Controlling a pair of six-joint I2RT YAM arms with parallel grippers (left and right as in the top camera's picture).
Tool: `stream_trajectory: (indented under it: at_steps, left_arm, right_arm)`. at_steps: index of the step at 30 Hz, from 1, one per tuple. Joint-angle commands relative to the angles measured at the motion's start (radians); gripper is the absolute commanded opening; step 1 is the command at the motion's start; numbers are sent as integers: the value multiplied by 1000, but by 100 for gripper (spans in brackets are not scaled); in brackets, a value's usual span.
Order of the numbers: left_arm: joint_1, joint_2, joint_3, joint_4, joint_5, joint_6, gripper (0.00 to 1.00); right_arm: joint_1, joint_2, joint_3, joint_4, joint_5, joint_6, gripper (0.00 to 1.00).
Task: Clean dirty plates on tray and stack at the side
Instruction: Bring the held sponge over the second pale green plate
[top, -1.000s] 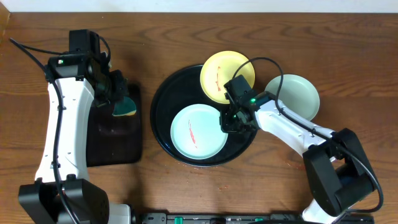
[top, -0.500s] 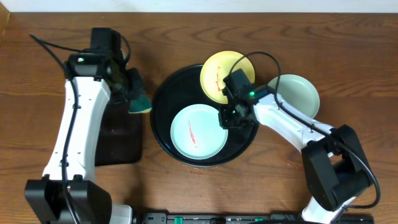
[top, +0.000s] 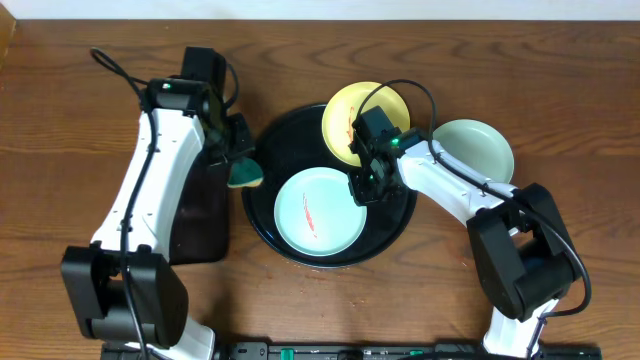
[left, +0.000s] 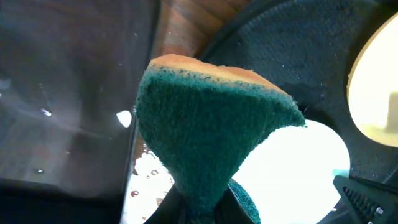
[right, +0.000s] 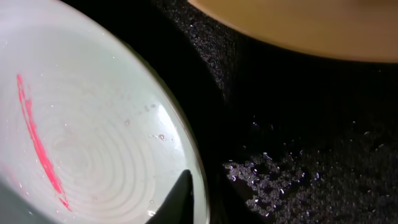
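**Plate cleaning: sponge at tray edge, no plate wiped yet**

The left end effector (top: 238, 168) is pressed together on a green and yellow sponge (top: 244, 178), pinching it by its lower end. It hangs over the left rim of the round black tray (top: 270, 150), centre of the frame.

The blue plate (top: 318, 210) lies flat in the lower middle of the tray and carries a red smear (top: 308, 217). The yellow plate (top: 350, 115) sits at the top of the tray, overlapping the rim, with red marks on it. The mint plate (top: 485, 150) rests on the wooden surface (top: 560, 80) just right of the tray and looks clean.

The right end effector (top: 365, 188) sits at the right edge of the blue plate. The wrist view shows one finger (right: 180, 193) on each side of that rim; whether it grips cannot be told.

The rectangular tray (top: 195, 220) lies at left, partly under the left arm.

Risks, as judged:
- If the blue plate is not held, a wipe may push it across the tray or into the yellow plate.
- Both arms are converging on one plate and could collide.
- The sponge is held by a narrow pinch and may twist or slip under pressure.
- The yellow plate, perched on the rim, could tip if nudged.
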Motion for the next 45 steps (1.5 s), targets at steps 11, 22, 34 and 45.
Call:
stream_trajectory:
  at_steps: [11, 22, 34, 45]
  left_arm:
    - [-54, 43, -55, 83, 2, -51, 7]
    - [-128, 43, -152, 208, 3, -51, 7]
    - [-286, 62, -296, 346, 2, -55, 7]
    - [-336, 154, -317, 384, 180, -53, 7]
  right_arm:
    - [-21, 24, 16, -20, 29, 170, 1]
    - [9, 24, 11, 29, 28, 269, 1]
    - [9, 24, 11, 29, 27, 269, 1]
    - [9, 24, 11, 29, 27, 269, 1]
